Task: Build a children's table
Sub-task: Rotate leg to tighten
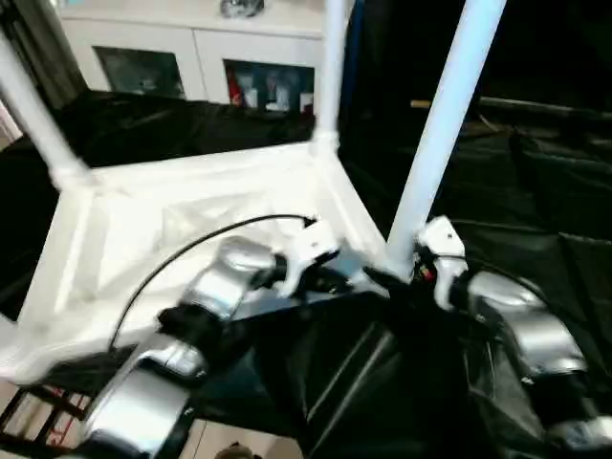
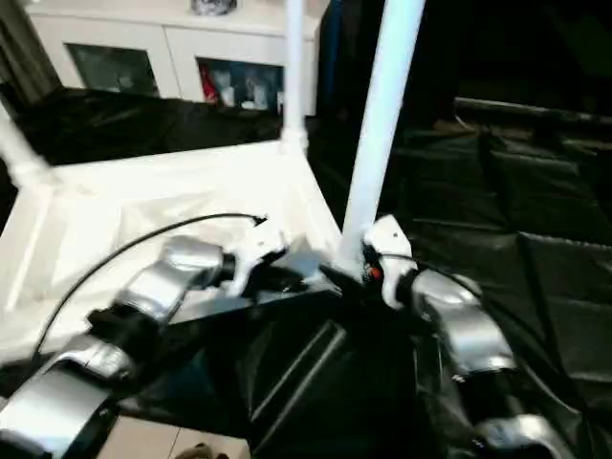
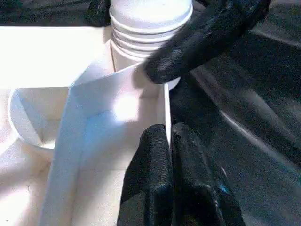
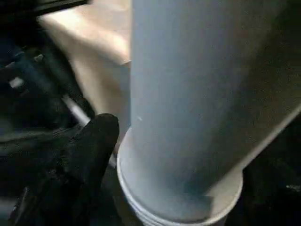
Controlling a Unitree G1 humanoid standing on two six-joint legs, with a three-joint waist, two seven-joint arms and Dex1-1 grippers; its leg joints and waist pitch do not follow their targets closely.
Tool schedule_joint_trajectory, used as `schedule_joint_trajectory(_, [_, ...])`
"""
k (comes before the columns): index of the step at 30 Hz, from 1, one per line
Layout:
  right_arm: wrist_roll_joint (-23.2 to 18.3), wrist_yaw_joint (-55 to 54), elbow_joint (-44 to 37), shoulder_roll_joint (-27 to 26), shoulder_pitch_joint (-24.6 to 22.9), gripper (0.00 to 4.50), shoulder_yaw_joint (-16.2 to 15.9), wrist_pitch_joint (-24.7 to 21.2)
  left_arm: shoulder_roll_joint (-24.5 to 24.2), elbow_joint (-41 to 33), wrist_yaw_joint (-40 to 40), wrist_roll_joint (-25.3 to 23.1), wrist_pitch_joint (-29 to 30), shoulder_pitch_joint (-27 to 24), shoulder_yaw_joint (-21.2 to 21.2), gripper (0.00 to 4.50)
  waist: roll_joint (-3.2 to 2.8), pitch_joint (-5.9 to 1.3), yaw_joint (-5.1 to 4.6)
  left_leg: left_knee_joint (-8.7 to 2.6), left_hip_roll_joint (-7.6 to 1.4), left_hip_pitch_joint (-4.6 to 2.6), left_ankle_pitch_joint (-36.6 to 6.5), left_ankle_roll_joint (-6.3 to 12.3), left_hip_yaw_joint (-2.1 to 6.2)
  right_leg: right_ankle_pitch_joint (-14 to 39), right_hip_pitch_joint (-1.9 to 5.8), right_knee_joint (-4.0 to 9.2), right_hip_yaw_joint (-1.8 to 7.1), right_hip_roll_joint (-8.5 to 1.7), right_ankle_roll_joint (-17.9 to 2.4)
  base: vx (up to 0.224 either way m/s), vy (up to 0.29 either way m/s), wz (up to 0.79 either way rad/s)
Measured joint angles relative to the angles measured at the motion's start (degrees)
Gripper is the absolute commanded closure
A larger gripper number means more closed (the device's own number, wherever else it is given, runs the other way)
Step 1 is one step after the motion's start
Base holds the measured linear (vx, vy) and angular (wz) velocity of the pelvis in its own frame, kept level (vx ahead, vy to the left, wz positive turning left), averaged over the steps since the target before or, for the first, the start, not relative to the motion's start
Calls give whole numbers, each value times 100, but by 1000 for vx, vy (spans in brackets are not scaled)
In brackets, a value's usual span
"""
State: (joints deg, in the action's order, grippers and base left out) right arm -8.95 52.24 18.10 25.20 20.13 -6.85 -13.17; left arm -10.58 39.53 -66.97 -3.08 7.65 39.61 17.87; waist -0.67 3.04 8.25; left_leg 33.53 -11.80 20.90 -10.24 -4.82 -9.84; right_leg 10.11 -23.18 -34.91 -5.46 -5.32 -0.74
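The white tabletop (image 1: 163,239) lies upside down on the black-draped work table, its ribbed underside facing up. Four white legs stand upright in its corner sockets: one at the far left (image 1: 33,115), one at the back (image 1: 330,67), one at the near left, one at the near right corner (image 1: 440,124). My left gripper (image 1: 356,279) is shut on the tabletop's thin side wall (image 3: 155,108) just beside that near right socket. My right gripper (image 1: 404,275) is half open around the base of the near right leg (image 4: 188,94), one finger (image 4: 80,160) pressing its collar. That leg's ribbed end (image 3: 146,28) sits in the socket.
Black cloth covers the work table (image 1: 535,191) to the right and behind. A white cabinet with glass doors (image 1: 191,48) stands at the back. A black cable (image 1: 191,244) arcs over my left forearm. A black rack (image 1: 38,411) shows on the floor at the bottom left.
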Motion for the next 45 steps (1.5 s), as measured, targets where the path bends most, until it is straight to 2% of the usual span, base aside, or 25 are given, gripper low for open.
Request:
schedule_joint_trajectory(5, [-139,817,-380,448,-212,76,-199,-22,-299,-536,-565,147,136,-306,102,450,0,1,54,3,-3,1,0,0,1,-1,-1,-3,-2,-1,0,0,0,0])
schedule_joint_trajectory(8, [-255,1075,-445,504,-235,76,-212,-73,-424,-690,-793,212,201,-368,111,450,3,2,59,6,-3,3,0,0,1,-1,-1,-3,-2,-1,0,0,0,0])
schedule_joint_trajectory(10, [-276,1115,-468,506,-234,110,-212,-120,-453,-744,-841,221,245,-378,112,450,3,2,59,8,-3,4,0,0,1,-1,-1,-3,-2,-1,0,0,0,0])
schedule_joint_trajectory(12, [-317,1162,-477,503,-234,112,-212,-150,-463,-775,-848,226,271,-387,112,450,4,3,57,8,-3,4,0,0,1,-1,-1,-3,-2,-1,0,0,0,0])
schedule_joint_trajectory(17, [-405,1200,-504,505,-233,165,-210,-207,-497,-923,-853,230,357,-421,111,450,4,3,56,6,-3,4,0,0,2,0,-3,-3,-3,-1,1,0,0,0])
schedule_joint_trajectory(23, [-416,1139,-586,482,-290,174,-174,-294,-479,-954,-818,235,426,-438,105,450,4,2,60,7,-3,5,0,0,2,0,-2,-2,-3,-1,1,0,0,0])
schedule_joint_trajectory(27, [-190,186,-252,8,-227,174,23,-247,-201,-498,-127,140,439,-283,-4,450,5,2,-18,15,-1,4,1,0,0,-3,-2,-3,0,-1,2,0,0,0])
schedule_joint_trajectory(30, [-21,-913,162,-505,11,175,279,-261,196,77,652,31,445,61,-101,450,4,2,-83,17,-1,0,2,-2,0,2,-3,-4,0,-1,21,0,0,0])
schedule_joint_trajectory(35, [224,-2716,611,-1384,406,175,663,-426,699,876,1714,-88,450,534,-300,450,-1,-1,-132,9,-1,6,1,-3,1,-11,-9,-2,0,2,-1,0,0,0])
schedule_joint_trajectory(39, [453,-3358,777,-1650,523,175,664,-283,827,1053,2009,-111,442,631,-344,450,-2,-2,-129,1,1,9,-4,3,0,-6,-8,4,0,1,2,0,0,0])
schedule_joint_trajectory(40, [476,-3386,816,-1674,523,140,665,-219,831,1083,2022,-115,413,637,-345,450,-2,-3,-127,1,1,8,-4,3,0,-6,-8,4,0,1,2,0,0,0])
schedule_joint_trajectory(41, [475,-3387,850,-1687,526,140,673,-166,833,1112,2019,-131,353,639,-342,450,-3,-3,-128,1,1,6,-3,2,0,-6,-6,5,0,1,2,0,0,0])
schedule_joint_trajectory(43, [478,-3383,898,-1715,525,102,705,-117,834,1144,1996,-169,284,640,-342,450,-4,-3,-133,3,1,3,-2,2,0,-7,-4,4,0,1,1,0,0,0])
schedule_joint_trajectory(45, [477,-3344,897,-1720,525,95,704,-101,833,1152,1974,-176,263,640,-343,450,-3,-3,-138,5,1,3,-1,1,0,-8,-3,3,1,1,1,0,0,0])
